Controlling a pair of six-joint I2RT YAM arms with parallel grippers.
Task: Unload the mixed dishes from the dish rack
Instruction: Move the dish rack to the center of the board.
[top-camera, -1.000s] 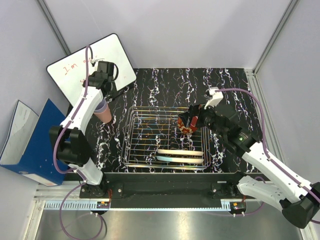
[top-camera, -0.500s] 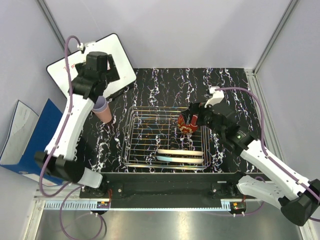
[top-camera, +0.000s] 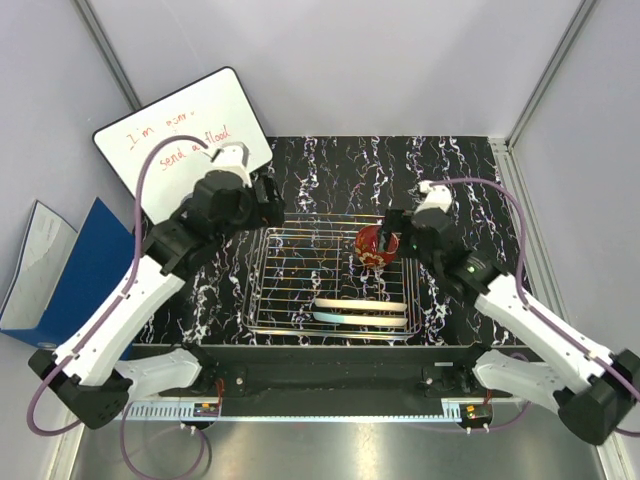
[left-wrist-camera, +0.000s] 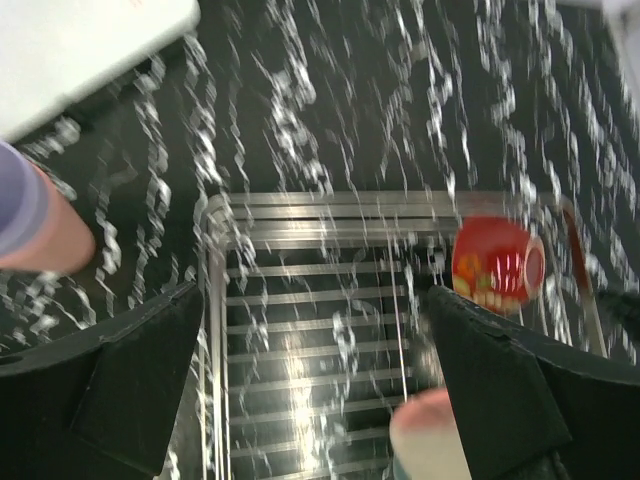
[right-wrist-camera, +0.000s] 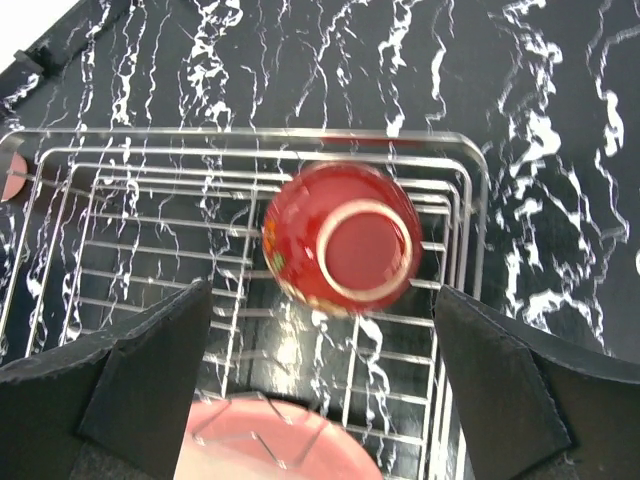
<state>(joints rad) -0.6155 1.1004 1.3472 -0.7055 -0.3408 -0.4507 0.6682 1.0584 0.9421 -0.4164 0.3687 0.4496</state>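
The red patterned bowl (top-camera: 372, 245) lies upside down in the back right of the dish rack (top-camera: 268, 290). My right gripper (top-camera: 393, 232) hangs open just above it; in the right wrist view the bowl (right-wrist-camera: 345, 245) sits ahead of the gripper (right-wrist-camera: 320, 390), untouched. Two plates (top-camera: 360, 308) stand on edge at the rack's front; the pink one (right-wrist-camera: 270, 440) shows below the jaws. My left gripper (top-camera: 268, 205) is open and empty over the rack's back left corner (left-wrist-camera: 215, 205). The lavender cup in the salmon-pink cup (left-wrist-camera: 35, 225) stands left of the rack, hidden in the top view.
A whiteboard (top-camera: 180, 135) with red writing leans at the back left, and a blue folder (top-camera: 60, 290) lies off the table's left edge. The black marbled tabletop (top-camera: 450, 170) extends behind and to the right of the rack.
My left arm has swung from the whiteboard and cups to the rack's back left corner. My right gripper has shifted slightly down and right above the red bowl.
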